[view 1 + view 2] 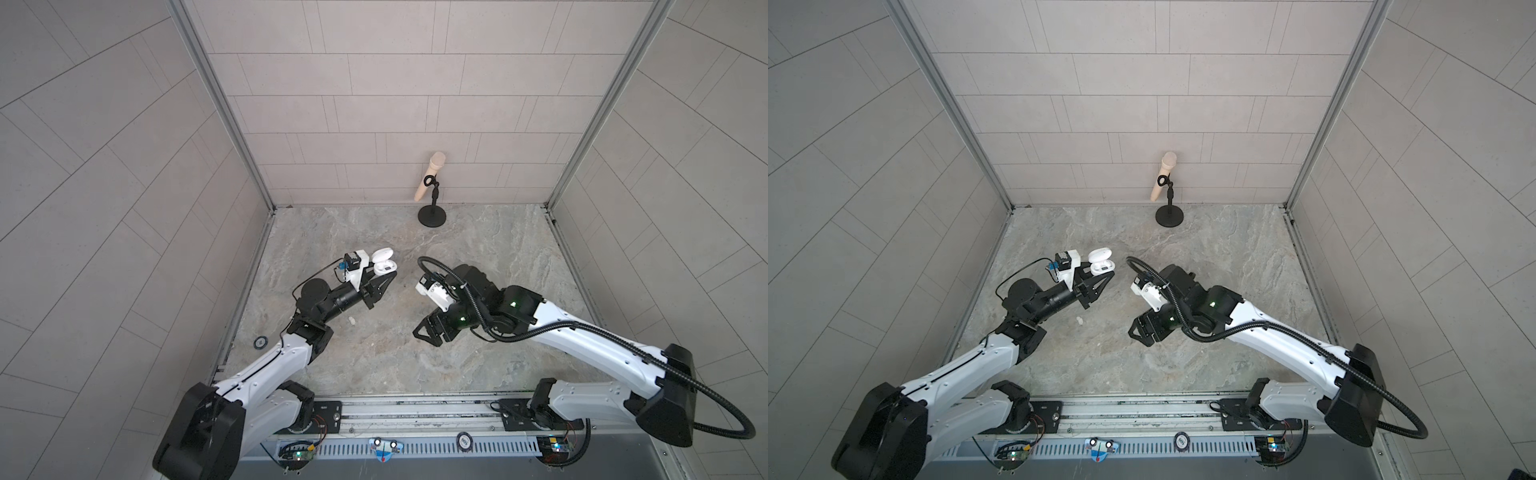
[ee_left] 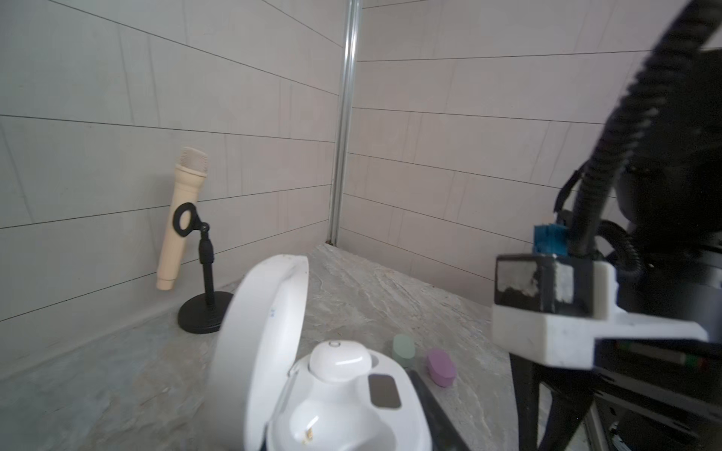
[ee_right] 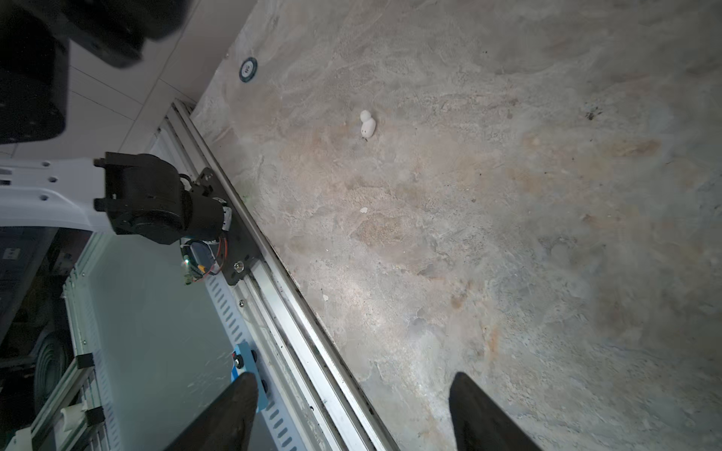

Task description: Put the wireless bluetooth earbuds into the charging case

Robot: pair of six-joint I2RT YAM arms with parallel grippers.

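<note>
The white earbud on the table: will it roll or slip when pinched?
The white earbud looks rounded and glossy, so it may slip out of a pinch. It looks tiny beside the open right gripper, so it is probably very light; a push would likely skid it.

Left claw grips open white charging case; white earbud loose on table beside left arm.
</note>
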